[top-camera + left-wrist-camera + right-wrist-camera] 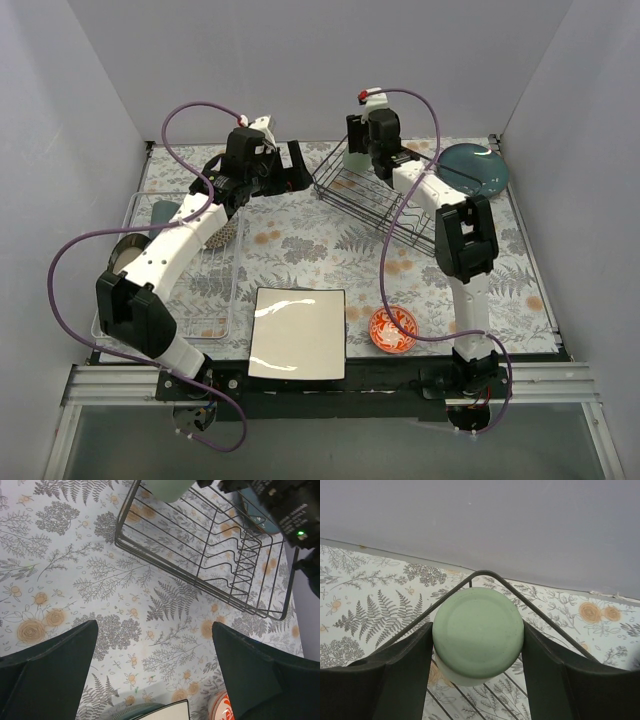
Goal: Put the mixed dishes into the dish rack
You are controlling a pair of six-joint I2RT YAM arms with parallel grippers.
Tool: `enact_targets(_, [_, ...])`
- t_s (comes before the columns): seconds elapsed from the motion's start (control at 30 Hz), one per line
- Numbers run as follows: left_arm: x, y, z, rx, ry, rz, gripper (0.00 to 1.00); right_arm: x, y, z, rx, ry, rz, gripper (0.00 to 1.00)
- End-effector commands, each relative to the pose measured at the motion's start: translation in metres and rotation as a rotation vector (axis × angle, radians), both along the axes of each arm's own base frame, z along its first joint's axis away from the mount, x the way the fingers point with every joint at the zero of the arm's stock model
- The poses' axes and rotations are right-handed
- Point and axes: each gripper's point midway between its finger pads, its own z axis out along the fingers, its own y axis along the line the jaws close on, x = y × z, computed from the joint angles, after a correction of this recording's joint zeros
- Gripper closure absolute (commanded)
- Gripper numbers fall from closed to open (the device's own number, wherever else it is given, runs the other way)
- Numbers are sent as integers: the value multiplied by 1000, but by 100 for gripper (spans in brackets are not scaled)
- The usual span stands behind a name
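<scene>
My right gripper point(358, 152) is shut on the pale green cup point(357, 166) and holds it bottom-up over the far left corner of the black wire dish rack point(385, 200). In the right wrist view the cup point(478, 630) sits between both fingers point(400, 680), above the rack's corner wire point(485, 574). My left gripper point(283, 172) is open and empty, just left of the rack point(210, 545), above the patterned cloth. The white square plate point(298, 333) and the red-orange bowl point(392, 329) lie at the near edge. A round teal-green plate point(476, 167) lies at the back right.
A pale wire tray point(215, 300) stands on the left under my left arm, with a round plate point(122, 252) partly hidden at its left side. White walls close the back and sides. In the left wrist view the right arm point(280, 505) hangs over the rack.
</scene>
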Motion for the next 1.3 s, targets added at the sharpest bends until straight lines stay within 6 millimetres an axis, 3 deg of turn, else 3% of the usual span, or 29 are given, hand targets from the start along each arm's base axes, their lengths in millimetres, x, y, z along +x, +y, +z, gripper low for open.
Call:
enact_targets(0.0, [-15, -3, 25, -51, -52, -58, 2, 22, 5, 21, 59, -103, -48, 99])
enact_targets(0.2, [-16, -4, 21, -47, -49, -77, 2, 29, 4, 4, 37, -85, -64, 99])
enact_targets(0.43, [-11, -7, 19, -56, -51, -80, 2, 27, -8, 4, 4, -81, -119, 99])
enact_targets(0.47, [-11, -8, 18, -57, -49, -82, 2, 25, -10, -2, -2, -70, -119, 99])
enact_targets(0.77, [-11, -11, 12, -65, -34, -93, 2, 1, -26, 5, 10, -100, -161, 99])
enact_targets(1.1, [-12, -13, 14, -72, -36, -104, 2, 18, -8, -15, 33, -56, -115, 99])
enact_targets(1.13, [-11, -12, 14, -70, -38, -99, 2, 19, -9, -13, 34, -55, -119, 96])
enact_targets(1.2, [-10, -10, 14, -65, -41, -88, 2, 17, -7, -13, 32, -44, -113, 79])
enact_targets(1.27, [-11, -9, 12, -61, -37, -85, 2, 16, -9, -17, 23, -33, -114, 56])
